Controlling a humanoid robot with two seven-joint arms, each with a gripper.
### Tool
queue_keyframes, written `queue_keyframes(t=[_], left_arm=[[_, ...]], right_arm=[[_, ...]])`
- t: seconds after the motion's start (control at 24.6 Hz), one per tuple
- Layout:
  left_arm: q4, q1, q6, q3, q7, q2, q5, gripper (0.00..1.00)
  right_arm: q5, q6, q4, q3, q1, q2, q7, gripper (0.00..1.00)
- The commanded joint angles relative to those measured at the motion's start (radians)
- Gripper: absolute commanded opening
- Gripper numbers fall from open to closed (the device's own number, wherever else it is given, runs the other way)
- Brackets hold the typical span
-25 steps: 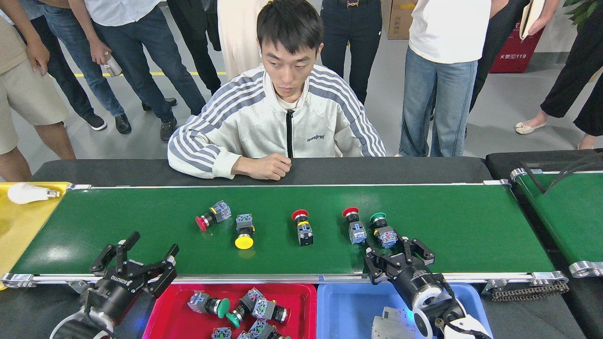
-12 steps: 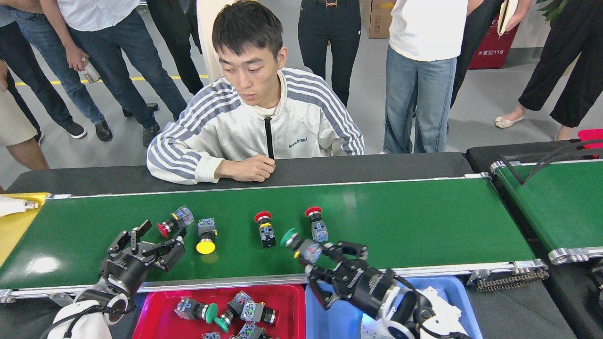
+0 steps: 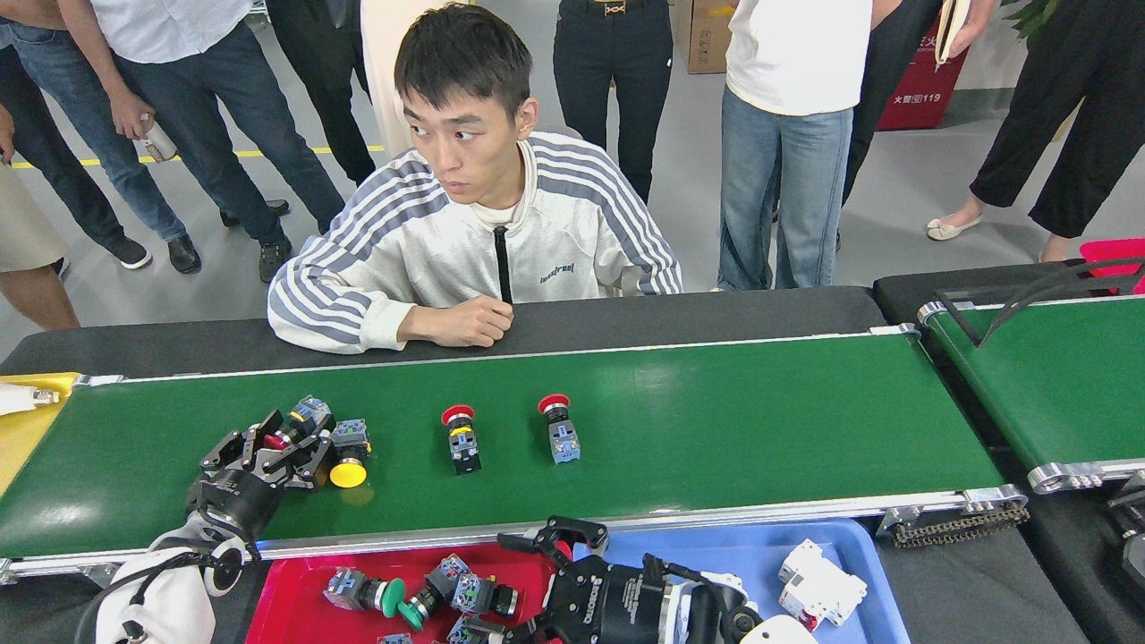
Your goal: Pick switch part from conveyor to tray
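Glossy green conveyor [image 3: 716, 420], round-capped switch parts [image 3: 559, 427]

belt [image 3: 716, 420] glossy green, silver rails | switches: yellow cap [image 3: 347, 472], red caps [image 3: 458, 415] [image 3: 554, 403] | trays: red [image 3: 286, 599], blue [image 3: 850, 581] | jacket [image 3: 555, 241] white, grey-blue stripes | left mat [image 3: 36, 420] yellow | grippers black [image 3: 259, 456] [image 3: 546, 581]

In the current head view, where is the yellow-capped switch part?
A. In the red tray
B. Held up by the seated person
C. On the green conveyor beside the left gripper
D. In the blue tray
C: the yellow-capped switch part lies on the conveyor, just right of the left gripper, which reaches around a red-capped switch part; it is in neither tray.
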Motion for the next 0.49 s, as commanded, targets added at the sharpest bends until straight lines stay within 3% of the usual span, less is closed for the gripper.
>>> queue_keyframes(t=[0.0,0.12,0.28,0.45], left_arm=[[-0.041,0.017,-0.046,-0.001,0.007,0.004,0.015,0.12],[-0.236,0.134,-0.098,-0.003,0.005,-0.010,0.027,0.10],[-0.587,0.388,-0.143,-0.007,-0.013,-0.028,0.056,0.12],[-0.829,0.554,-0.137,0.002,-0.111,-0.123,0.055,0.40]], right_arm=[[-0.006,0.190,-0.043,-0.130,0.023,0.029,-0.028,1.00],[-0.001,0.422,-0.052,-0.290,0.060,0.009,-0.119,1.00],[-0.005,0.595,-0.052,-0.329,0.074,-0.135,-0.137,1.00],[-0.006,0.599,-0.052,-0.336,0.089,-0.175,-0.139,1.00]])
